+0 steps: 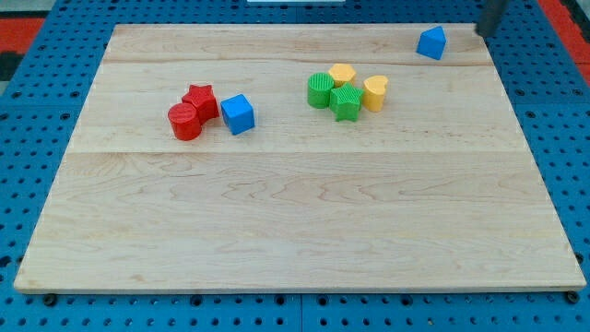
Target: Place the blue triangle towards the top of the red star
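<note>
In the camera view, our rod enters at the far right corner, and its lower end, my tip [482, 30], sits just right of the blue triangle [431, 42], near it but apart as far as we can tell. The rod has no jaws and holds nothing; it can only push.

The blue triangle lies near the far edge of the wooden board [295, 231], well apart from the red star [200, 100], which sits at the left, touching the red cylinder [185, 121], with the blue cube [238, 113] just beside.

We judge that a push leftward along the far edge serves best, passing beyond the green cylinder [320, 90], yellow blocks [359, 86] and green star [346, 101], stopping just beyond the red star.

We can read no brands, labels or writing.
</note>
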Robot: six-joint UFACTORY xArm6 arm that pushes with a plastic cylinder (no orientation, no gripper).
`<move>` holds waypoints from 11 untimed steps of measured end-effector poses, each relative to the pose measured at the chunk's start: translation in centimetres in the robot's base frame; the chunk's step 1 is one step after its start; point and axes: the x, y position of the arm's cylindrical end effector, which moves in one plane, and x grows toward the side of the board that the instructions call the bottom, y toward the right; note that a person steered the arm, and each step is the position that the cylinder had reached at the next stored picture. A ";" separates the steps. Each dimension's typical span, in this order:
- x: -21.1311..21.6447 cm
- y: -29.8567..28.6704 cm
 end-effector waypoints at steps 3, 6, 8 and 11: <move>-1.3 -10.8; 0.9 2.3; 3.1 -7.1; 3.4 0.4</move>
